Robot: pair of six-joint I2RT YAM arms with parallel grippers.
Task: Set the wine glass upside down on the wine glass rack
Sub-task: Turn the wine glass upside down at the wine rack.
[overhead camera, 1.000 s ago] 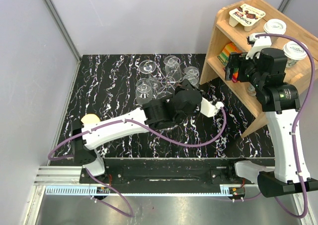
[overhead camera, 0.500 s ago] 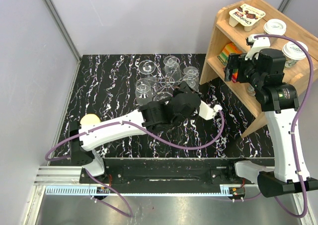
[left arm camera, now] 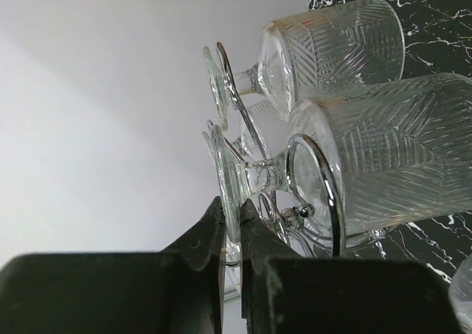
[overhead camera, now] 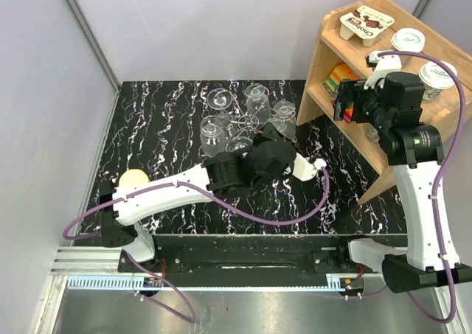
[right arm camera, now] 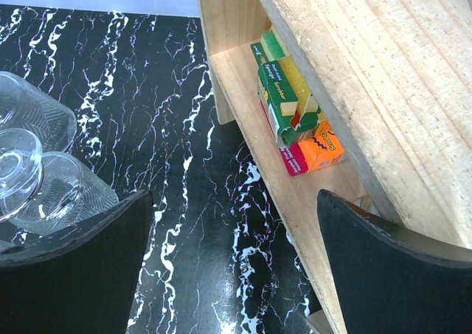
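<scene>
Left hand: clenched, its fingertips pinching the foot rim of the wine glass.
Wine glass: at the wine glass rack, with its stem running through a chrome loop and its bowl on the far side of the loop.
Second glass: just beside it on the rack.
Right hand: released, spread wide and holding nothing, above the bench beside the wooden shelf.
Sponge packs: on the shelf's lower board.

Hanging wine glasses crowded the wine glass rack at mid-bench, and the left arm stretched across the bench in front of it. The wooden shelf blocked the far right corner. Open marble lay left of the rack and between rack and shelf.
</scene>
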